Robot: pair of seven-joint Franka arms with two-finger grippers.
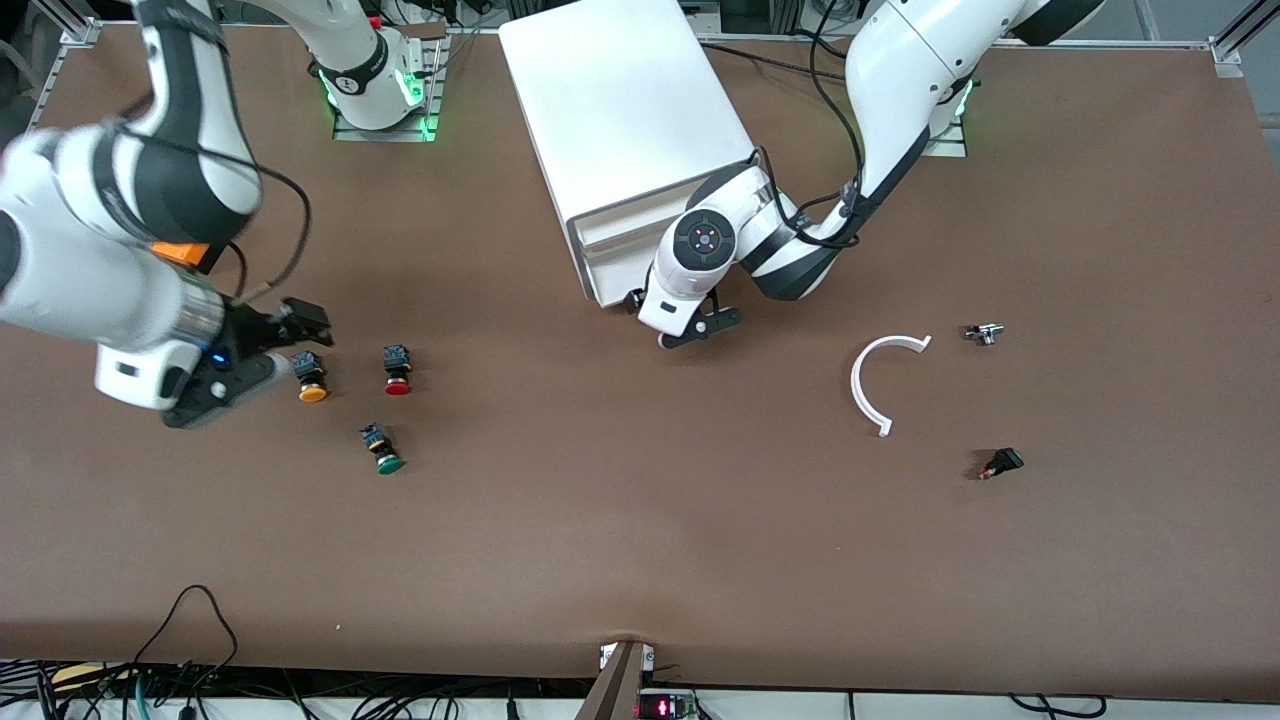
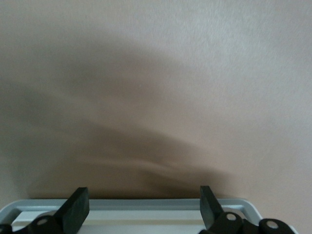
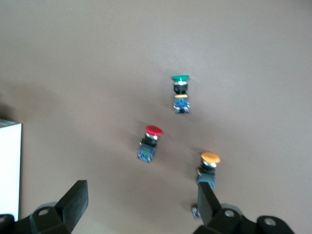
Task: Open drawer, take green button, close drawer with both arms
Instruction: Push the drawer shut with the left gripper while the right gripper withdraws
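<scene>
Green-capped small push button (image 1: 382,449) lies on its side on the brown table (image 1: 640,540), cap toward the front camera, long axis running nearer-farther. Right gripper (image 1: 262,352) hovers spread, empty, beside the orange-capped button (image 1: 310,378). Left gripper (image 1: 690,325) is spread at the white cabinet's bottom drawer (image 1: 610,262).

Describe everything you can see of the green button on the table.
The green button is small, with a round green cap and a black and blue body that looks plastic. It lies on its side on the brown table, cap toward the front camera, nearer to that camera than the red button and orange button. Nothing touches it.
</scene>
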